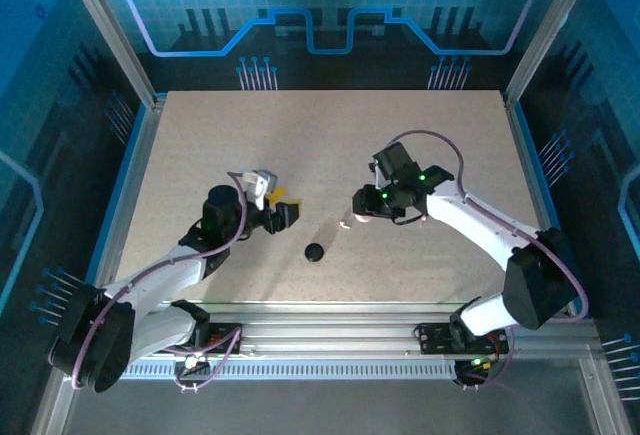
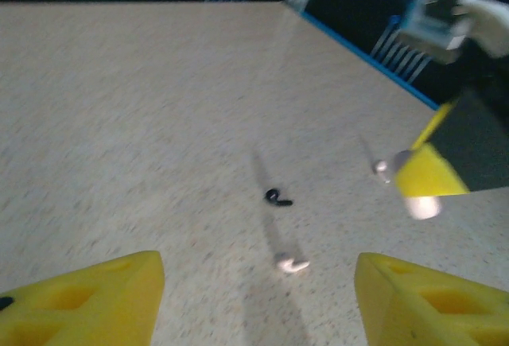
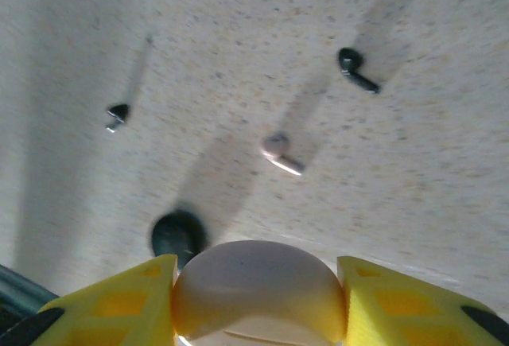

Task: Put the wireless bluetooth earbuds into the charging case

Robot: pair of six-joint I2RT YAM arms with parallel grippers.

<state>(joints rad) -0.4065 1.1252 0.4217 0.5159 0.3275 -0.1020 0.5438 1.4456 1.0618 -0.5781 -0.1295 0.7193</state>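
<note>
My right gripper (image 3: 256, 302) is shut on the charging case's pale pink body (image 3: 258, 278), held well above the table between its yellow fingers (image 3: 119, 306). A separate black round case (image 3: 178, 233) lies on the table beyond it, and shows as a dark disc (image 1: 315, 252) in the top view. A whitish earbud (image 3: 280, 155), a black earbud (image 3: 356, 69) and another small dark bit (image 3: 117, 115) lie farther out. My left gripper (image 2: 258, 274) is open and well above the table, facing the whitish earbud (image 2: 292, 263) and the black earbud (image 2: 278, 197).
In the left wrist view the right gripper's yellow finger (image 2: 429, 173) stands at the right. A blue-edged metal frame (image 1: 135, 155) rings the speckled table (image 1: 330, 135). A rail with the arm bases (image 1: 330, 340) runs along the near edge.
</note>
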